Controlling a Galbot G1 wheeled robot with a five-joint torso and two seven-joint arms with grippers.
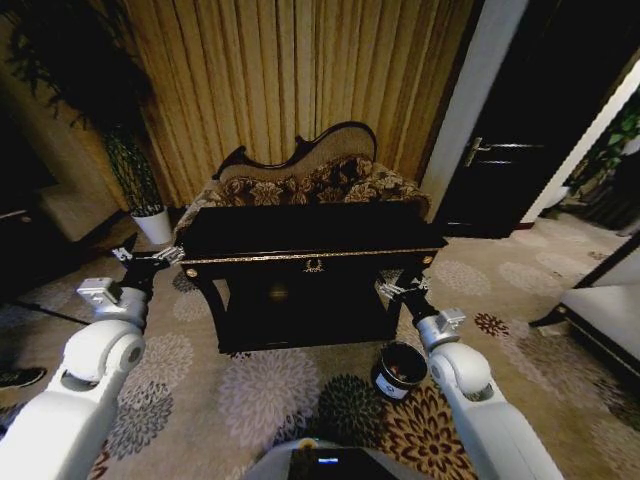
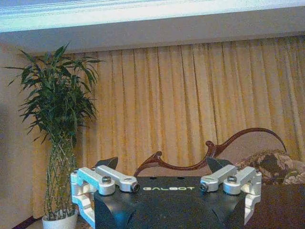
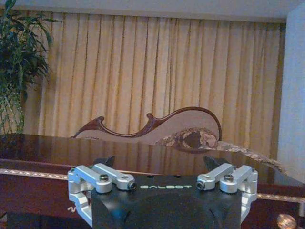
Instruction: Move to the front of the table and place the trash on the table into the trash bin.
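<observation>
The table stands ahead on patterned carpet, the sofa and gold curtains behind it. The bin sits on the floor at the table's front right corner. No trash can be made out on the tabletop. Left gripper and right gripper hover by the table's front corners, fingers spread, holding nothing. A potted plant stands at left.

A low, glossy black worktop with gold edge trim and a gold centre emblem stands on patterned carpet. A small dark round trash bin with a white label sits on the floor near its front right leg.
</observation>
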